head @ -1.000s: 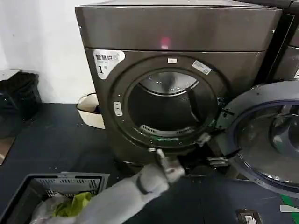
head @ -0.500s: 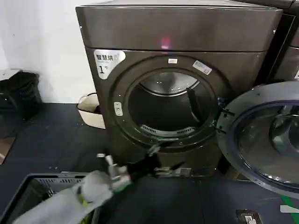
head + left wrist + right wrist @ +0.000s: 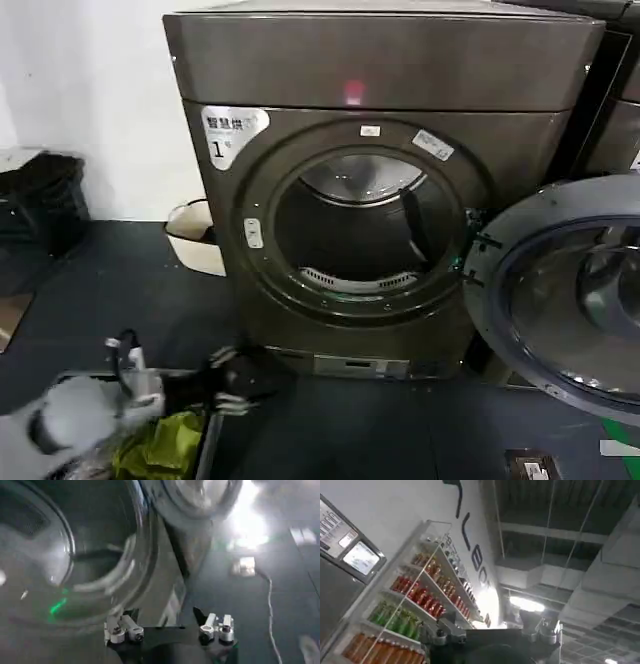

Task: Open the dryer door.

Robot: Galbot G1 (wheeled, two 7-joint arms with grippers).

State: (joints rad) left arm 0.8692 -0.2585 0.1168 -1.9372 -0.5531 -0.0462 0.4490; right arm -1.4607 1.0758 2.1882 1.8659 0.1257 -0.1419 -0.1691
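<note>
The bronze-grey dryer (image 3: 380, 60) with a white "1" sticker stands in the middle of the head view, its drum opening (image 3: 365, 235) uncovered. The dryer door (image 3: 490, 300) stands swung wide to the right, its grey inner face and dark glass turned toward me. My left gripper (image 3: 232, 382) is low at the lower left, just above the floor in front of the dryer's left bottom corner, apart from the door. In the left wrist view the left gripper (image 3: 165, 615) is open and holds nothing. My right gripper (image 3: 487, 625) is open and points up at a ceiling.
A grey laundry basket (image 3: 208, 450) with yellow-green cloth sits at the lower left under my left arm. A white tub (image 3: 190, 235) stands beside the dryer's left side. A neighbouring machine (image 3: 620, 110) is at the right. Shelves of drink bottles (image 3: 420, 595) show in the right wrist view.
My left arm has pulled back from the dryer's lower front, down and to the left over the basket. The door stays swung open.
</note>
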